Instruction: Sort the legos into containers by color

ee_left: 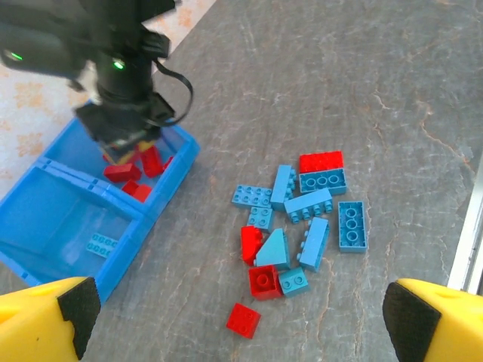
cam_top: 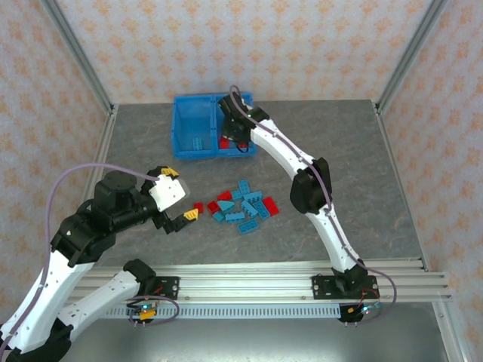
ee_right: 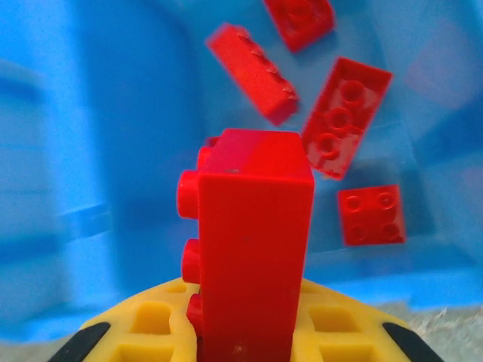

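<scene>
The right end effector (ee_right: 249, 332) clamped an upright red brick (ee_right: 253, 249) above the right compartment of the bin (cam_top: 198, 156) (other red bricks (ee_right: 346, 117) lay inside). The left end effector (ee_left: 241, 309) gaped wide over the loose legos (ee_left: 302, 219) on the worktop (ee_left: 362, 90).

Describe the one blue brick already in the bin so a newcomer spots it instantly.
Find the translucent blue plastic bin at the back of the top view, split in two. In its left compartment lies a single light blue studded brick, alone on the floor; the neighbouring compartment holds the red bricks.
</scene>
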### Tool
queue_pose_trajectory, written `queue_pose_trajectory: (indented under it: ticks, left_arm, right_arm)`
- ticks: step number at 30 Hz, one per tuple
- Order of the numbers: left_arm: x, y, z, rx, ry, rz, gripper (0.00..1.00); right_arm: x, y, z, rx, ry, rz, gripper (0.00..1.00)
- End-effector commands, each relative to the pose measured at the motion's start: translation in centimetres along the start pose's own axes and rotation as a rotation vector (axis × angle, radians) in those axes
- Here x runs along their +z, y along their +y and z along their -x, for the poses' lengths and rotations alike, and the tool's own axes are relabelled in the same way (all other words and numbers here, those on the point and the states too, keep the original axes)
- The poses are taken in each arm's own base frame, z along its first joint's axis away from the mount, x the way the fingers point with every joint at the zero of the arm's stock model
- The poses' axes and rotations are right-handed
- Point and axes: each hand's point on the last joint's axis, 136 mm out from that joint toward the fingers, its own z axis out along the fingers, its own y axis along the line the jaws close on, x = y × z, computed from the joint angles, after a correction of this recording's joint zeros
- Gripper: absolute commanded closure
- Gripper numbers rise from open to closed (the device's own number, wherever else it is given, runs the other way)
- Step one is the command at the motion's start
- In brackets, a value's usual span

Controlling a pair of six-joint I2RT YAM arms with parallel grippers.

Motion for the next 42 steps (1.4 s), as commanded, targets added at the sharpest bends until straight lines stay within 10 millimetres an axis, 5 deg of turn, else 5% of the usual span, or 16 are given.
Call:
queue_pose_trajectory:
  ticks: [1,9,18,23,28,36,42]
  left_arm:
    - [-1.1,0.7,-0.7,-0.037,0.029,0.06,0.0]
    - [-0.2,0.5,-0.6,-0.036,0.013,0.042,0.0]
    - [-0.1,0.5,-0.8,-0.042,0.025,0.043,0.0]
    - [0.2,-0.1,-2.0,-0.068,0.045,0.028,0.0]
    - [1.0,-1.1,-2.3,-0.067,0.037,-0.028,0.0]
    - [2.0,-2.4,-2.5,0.089,0.111,-0.164,0.0]
    - [1.8,-2.6,-2.8,0.102,0.116,-0.167,0.0]
  right_arm:
    - [0.4,1.4,0.8,0.004,0.032,0.101,0.75]
    - [1.7,2.0,1.4,0.065,0.063,0.149,0.56]
    - [-5.1,2.9,2.5,0.084,0.042,0.176,0.53]
    - [-11.0,1.6,-1.0,-0.085,0.02,0.077,0.52]
    - [-13.5,-2.3,-7.2,-0.224,0.062,-0.076,0.51]
    - [-10.9,-7.1,-14.3,-0.283,0.249,-0.225,0.44]
    - [-7.1,-7.6,-15.6,-0.253,0.289,-0.268,0.37]
